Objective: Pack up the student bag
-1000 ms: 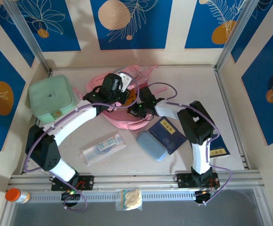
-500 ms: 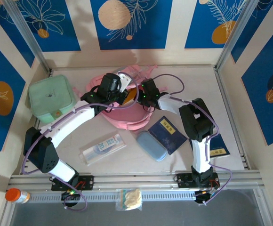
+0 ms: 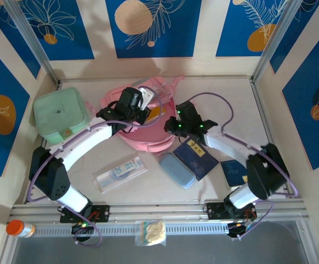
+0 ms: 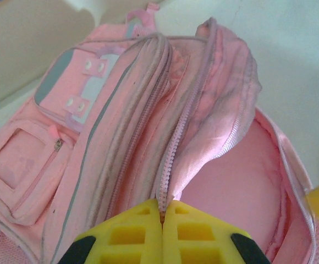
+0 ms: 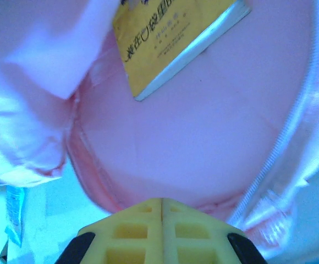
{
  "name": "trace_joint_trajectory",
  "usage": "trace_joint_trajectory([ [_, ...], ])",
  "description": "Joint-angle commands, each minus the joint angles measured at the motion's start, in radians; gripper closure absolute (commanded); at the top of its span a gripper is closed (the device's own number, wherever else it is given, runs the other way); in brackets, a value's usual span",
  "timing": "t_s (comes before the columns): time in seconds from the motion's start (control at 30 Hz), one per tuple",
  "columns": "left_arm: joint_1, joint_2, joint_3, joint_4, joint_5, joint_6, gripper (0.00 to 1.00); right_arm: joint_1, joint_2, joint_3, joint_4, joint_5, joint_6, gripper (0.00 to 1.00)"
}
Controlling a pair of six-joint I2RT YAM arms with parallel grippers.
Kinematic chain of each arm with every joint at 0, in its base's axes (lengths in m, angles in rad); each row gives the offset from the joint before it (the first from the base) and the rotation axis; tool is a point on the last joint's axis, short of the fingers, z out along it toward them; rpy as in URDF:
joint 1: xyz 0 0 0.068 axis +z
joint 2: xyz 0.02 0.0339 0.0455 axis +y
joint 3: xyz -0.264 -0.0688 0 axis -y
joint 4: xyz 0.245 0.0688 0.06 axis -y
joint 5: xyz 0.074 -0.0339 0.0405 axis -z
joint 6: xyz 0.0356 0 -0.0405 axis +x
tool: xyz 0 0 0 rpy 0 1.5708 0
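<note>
The student bag (image 3: pixel 148 138) lies open in the middle of the table, pink with pale pocket panels (image 4: pixel 66 93). My left gripper (image 4: pixel 161 206) is shut on the zip edge of its opening flap and holds that flap up; from above it sits over the bag's top (image 3: pixel 145 112). My right gripper (image 5: pixel 162 201) is shut with nothing in it, just at the bag's right rim (image 3: pixel 174 127), and looks into the pink interior (image 5: pixel 203 137). A yellow book (image 5: pixel 170 38) lies inside the bag.
A mint-green lidded case (image 3: pixel 60 115) stands at the left. In front of the bag lie a clear packet (image 3: pixel 120 172), a blue pouch (image 3: pixel 177 169) and two dark blue books (image 3: pixel 197 157) (image 3: pixel 234 171). An orange-capped bottle (image 3: pixel 19 228) rests beyond the front rail.
My right gripper has drawn back to the right out of the bag's opening, and its elbow has swung out right, now covering the right part of the second dark blue book. The left gripper keeps its hold.
</note>
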Motion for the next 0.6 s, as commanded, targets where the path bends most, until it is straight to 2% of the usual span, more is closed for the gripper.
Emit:
trace_joint_trajectory([
  [0.0,0.014,0.036,-0.046,0.002,0.011,-0.049,1.00,-0.012,-0.077,-0.027,-0.240,0.082,-0.009,0.95],
  [0.03,0.014,0.052,-0.048,-0.014,0.031,-0.056,1.00,-0.024,-0.099,-0.032,-0.271,0.084,-0.004,0.95],
  [0.17,0.030,0.139,-0.015,-0.132,-0.090,-0.069,1.00,-0.079,-0.183,-0.069,-0.315,0.072,-0.007,0.91],
  [0.37,0.127,0.099,-0.031,-0.149,-0.110,-0.117,1.00,-0.194,-0.260,-0.084,-0.383,0.028,-0.025,0.87],
  [0.4,0.131,0.099,-0.015,-0.166,-0.103,-0.117,0.97,-0.208,-0.265,-0.082,-0.397,0.021,-0.028,0.86],
  [0.5,0.121,0.082,-0.004,-0.181,0.049,-0.124,0.71,-0.255,-0.281,-0.090,-0.439,-0.007,-0.037,0.84],
  [0.57,0.097,0.054,-0.001,-0.203,0.158,-0.172,0.64,-0.284,-0.294,-0.103,-0.455,-0.030,-0.052,0.78],
])
